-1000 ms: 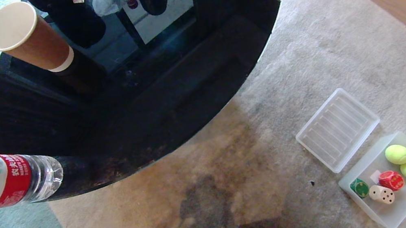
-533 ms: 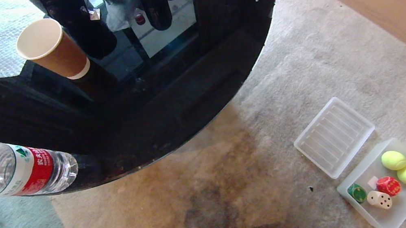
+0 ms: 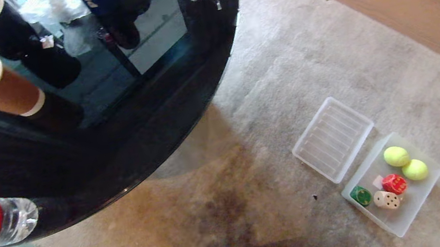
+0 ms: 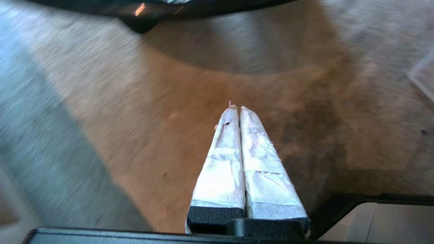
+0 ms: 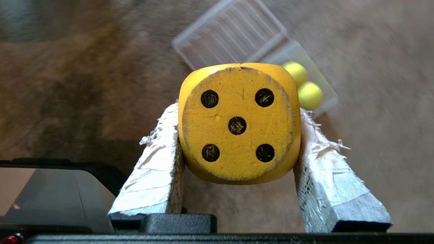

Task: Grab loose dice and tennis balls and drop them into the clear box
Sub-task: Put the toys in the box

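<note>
Right claw [image 5: 239,135] was clamped on the yellow die [image 5: 239,123], its two taped fingers [image 5: 156,169] pressed flat against opposite faces and the five-pip face turned toward the wrist camera; the grip looked square and centred. Left claw [image 4: 239,110] was closed on nothing, fingers together, hanging over bare carpet [image 3: 260,206]. Neither arm appeared in the head view. Beyond the held die, the right wrist view showed the clear box [image 5: 325,101] on the carpet, well apart from the claw, with the two tennis balls [image 5: 303,84] inside it. In the head view the clear box [image 3: 431,184] lay on the carpet to the robot's right, holding both tennis balls [image 3: 405,163] and the green die [image 3: 361,195], red die [image 3: 394,183] and beige die [image 3: 386,199]; the ribbed lid [image 3: 332,139] lay just beside it. No other loose piece was visible. Judgement: the yellow die was the last item outstanding. To finish well, the claw should be carried fully over the open middle of the box, clear of the lid and rim, lowered close, and only then opened, so the die does not bounce out.
</note>
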Available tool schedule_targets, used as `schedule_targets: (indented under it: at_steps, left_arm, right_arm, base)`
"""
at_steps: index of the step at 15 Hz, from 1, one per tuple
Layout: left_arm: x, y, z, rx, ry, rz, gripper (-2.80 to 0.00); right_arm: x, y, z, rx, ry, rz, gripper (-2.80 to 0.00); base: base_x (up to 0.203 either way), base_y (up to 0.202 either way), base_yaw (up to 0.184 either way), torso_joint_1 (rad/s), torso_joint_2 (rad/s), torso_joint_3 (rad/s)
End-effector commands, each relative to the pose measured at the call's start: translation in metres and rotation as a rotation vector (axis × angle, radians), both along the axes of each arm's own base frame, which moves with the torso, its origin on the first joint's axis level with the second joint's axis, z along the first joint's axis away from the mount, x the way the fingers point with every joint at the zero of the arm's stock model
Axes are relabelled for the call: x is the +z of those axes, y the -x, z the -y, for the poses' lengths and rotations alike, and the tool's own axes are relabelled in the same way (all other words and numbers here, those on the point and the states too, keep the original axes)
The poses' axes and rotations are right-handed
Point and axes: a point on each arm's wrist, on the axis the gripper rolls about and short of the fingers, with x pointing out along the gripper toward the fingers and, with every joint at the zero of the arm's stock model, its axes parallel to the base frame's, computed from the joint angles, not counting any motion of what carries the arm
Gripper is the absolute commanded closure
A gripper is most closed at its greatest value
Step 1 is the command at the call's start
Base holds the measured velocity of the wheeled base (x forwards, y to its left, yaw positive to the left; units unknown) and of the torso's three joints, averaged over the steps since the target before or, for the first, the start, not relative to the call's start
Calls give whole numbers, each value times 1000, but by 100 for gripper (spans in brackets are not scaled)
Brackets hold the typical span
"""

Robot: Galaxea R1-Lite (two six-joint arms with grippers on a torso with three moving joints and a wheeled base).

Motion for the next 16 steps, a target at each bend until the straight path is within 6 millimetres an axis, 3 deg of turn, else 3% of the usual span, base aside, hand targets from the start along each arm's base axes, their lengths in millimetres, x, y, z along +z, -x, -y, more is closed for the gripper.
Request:
schedule_targets:
  at_steps: [1, 6, 16]
  left_arm:
    - [0, 0, 0, 1, 1, -1, 0]
    - [0, 0, 0, 1, 1, -2, 0]
    - [0, 0, 0, 1, -8, -1, 0]
  right_arm:
    - [0, 0, 0, 0, 1, -3, 0]
    - [0, 0, 0, 2, 7, -2, 0]
    - [0, 0, 0, 2, 2, -2, 0]
  base:
    - [0, 10, -168, -2, 2, 7]
    - [1, 8, -135, 1, 2, 5]
    - [0, 0, 0, 0, 0, 0]
